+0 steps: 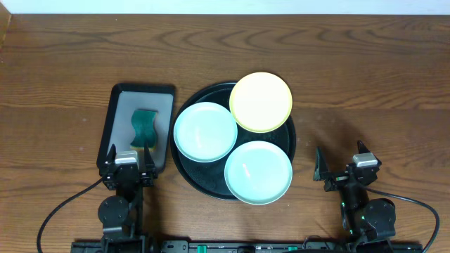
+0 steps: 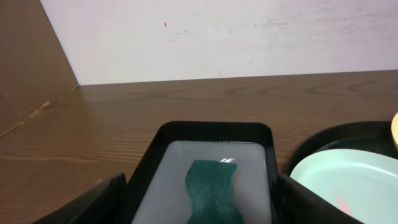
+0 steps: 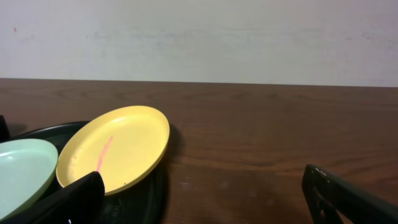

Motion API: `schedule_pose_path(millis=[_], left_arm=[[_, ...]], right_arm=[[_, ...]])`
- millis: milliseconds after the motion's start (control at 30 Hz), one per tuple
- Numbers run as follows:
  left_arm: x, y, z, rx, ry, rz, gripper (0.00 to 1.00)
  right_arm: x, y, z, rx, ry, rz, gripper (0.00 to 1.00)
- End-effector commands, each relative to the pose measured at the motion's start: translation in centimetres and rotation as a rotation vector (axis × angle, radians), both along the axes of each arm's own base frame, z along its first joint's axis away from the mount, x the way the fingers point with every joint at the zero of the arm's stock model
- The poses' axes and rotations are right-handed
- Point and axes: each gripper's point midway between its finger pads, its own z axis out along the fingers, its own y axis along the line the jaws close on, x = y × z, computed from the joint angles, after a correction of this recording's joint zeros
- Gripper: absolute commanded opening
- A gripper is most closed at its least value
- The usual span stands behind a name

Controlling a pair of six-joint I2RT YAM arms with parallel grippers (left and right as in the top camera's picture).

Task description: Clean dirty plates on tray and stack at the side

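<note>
The right hand [image 3: 203, 174] is spread wide, nothing between its fingers. Ahead to its left the yellow plate [image 3: 115, 148], pink-streaked, leans tilted over the tray [image 3: 37, 129] rim. A mint plate [image 3: 22, 171] sits further left.

The round black tray [image 1: 188, 171] lies between the left claw [image 1: 129, 153] and the right claw [image 1: 341, 158]; three shallow plates overhang its rim: a mint plate [image 1: 205, 131] ahead-right of the left claw; a second mint plate [image 1: 258, 172] left of the right claw; a yellow plate [image 1: 261, 102] farthest ahead, tilted, pink-streaked.
</note>
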Motion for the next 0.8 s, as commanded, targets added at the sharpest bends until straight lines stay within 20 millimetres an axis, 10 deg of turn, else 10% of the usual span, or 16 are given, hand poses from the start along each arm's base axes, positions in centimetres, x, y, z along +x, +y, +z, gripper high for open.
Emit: schedule_pose_path(millis=[0,767], left_arm=[[-0.08,0.12,-1.74,0.013,0.052,0.005,0.75],[-0.08,0.12,-1.71,0.013,0.051,0.005,0.75]], right_arm=[[-0.08,0.36,-0.12,-0.012,-0.001,0.017,0.99],[0.05,-0.36,-0.04,-0.014,-0.005,-0.025,0.99]])
